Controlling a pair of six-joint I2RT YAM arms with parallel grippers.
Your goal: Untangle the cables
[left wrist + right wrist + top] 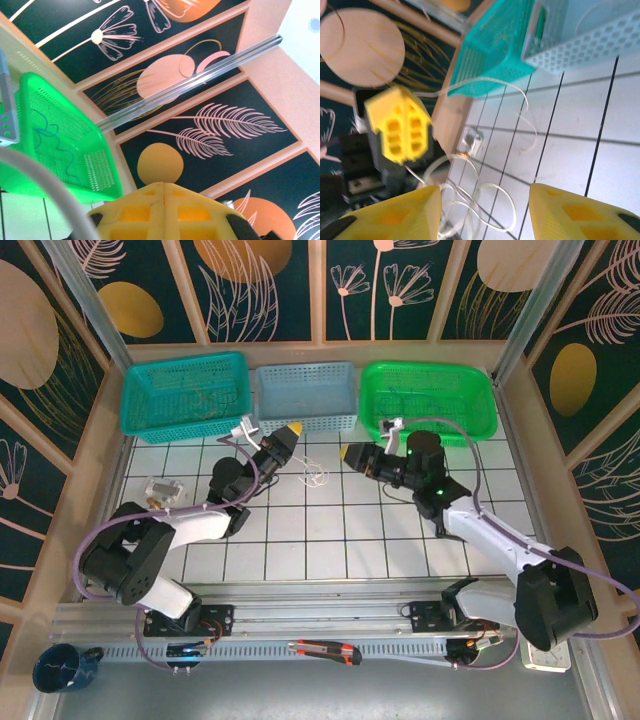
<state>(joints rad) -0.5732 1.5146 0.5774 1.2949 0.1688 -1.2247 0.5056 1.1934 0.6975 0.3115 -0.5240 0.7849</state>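
Note:
The cables (315, 476) are a small bunch of thin whitish loops hanging in the air between my two grippers. My left gripper (291, 429) hovers up and to their left, yellow fingers pressed together (164, 186), with a cable pinched between them. My right gripper (347, 454) is just right of the bunch and stands open. In the right wrist view the cables (479, 199) hang in the gap of the right gripper (485, 202). One strand arcs up past the blurred left gripper (400, 129). A bluish wire (50, 136) lies in the green basket.
Three baskets line the back: teal (150, 410), light blue (305, 420), green (428, 428). A small clear plastic piece (161, 490) lies on the tiles at left. A box cutter (325, 650) and a blue mug (60, 668) sit by the near rail.

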